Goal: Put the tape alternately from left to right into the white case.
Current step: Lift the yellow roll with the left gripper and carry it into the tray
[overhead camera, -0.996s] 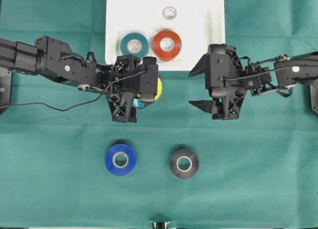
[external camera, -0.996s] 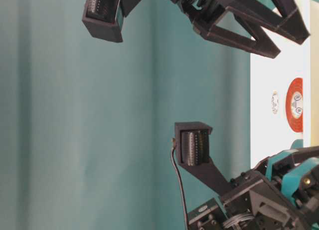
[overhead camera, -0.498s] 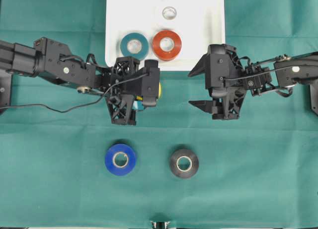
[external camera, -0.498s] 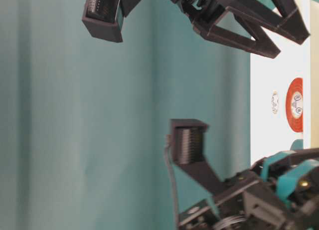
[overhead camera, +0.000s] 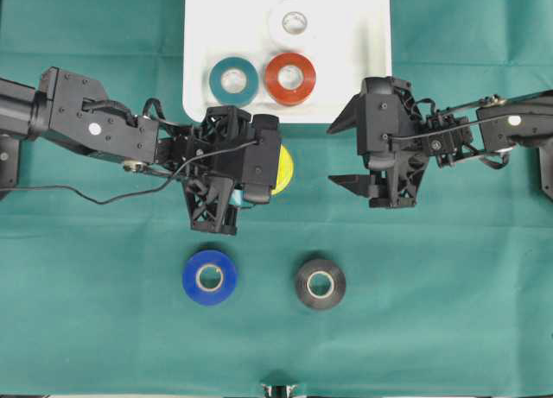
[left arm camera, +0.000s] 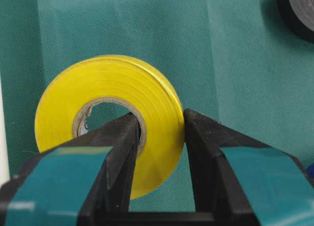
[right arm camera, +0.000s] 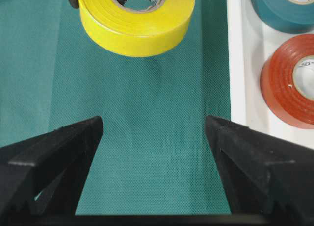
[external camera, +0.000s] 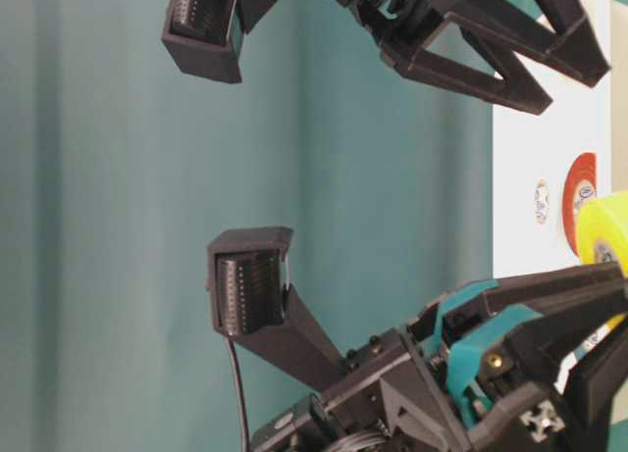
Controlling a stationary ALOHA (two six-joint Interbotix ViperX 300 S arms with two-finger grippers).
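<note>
My left gripper (overhead camera: 270, 167) is shut on the yellow tape (overhead camera: 282, 169), one finger inside the core and the other outside the roll (left arm camera: 117, 76), and holds it above the cloth just in front of the white case (overhead camera: 197, 35). The teal (overhead camera: 233, 80), red-orange (overhead camera: 290, 78) and white (overhead camera: 295, 22) rolls lie flat in the case. On the cloth nearer the front lie the blue (overhead camera: 210, 277) and black (overhead camera: 320, 283) rolls. My right gripper (overhead camera: 339, 154) hangs open and empty, facing the yellow roll (right arm camera: 137, 30), with bare cloth between its fingers (right arm camera: 73, 152).
Green cloth covers the whole table. The case's near rim (right arm camera: 243, 64) runs just beside the right gripper's finger, with the teal (right arm camera: 282, 10) and red-orange (right arm camera: 289, 86) rolls behind it. The two grippers face each other across a narrow gap.
My left gripper has lifted the yellow roll and shifted slightly toward the front and right; the roll now shows in the table-level view. The right arm has not moved.
</note>
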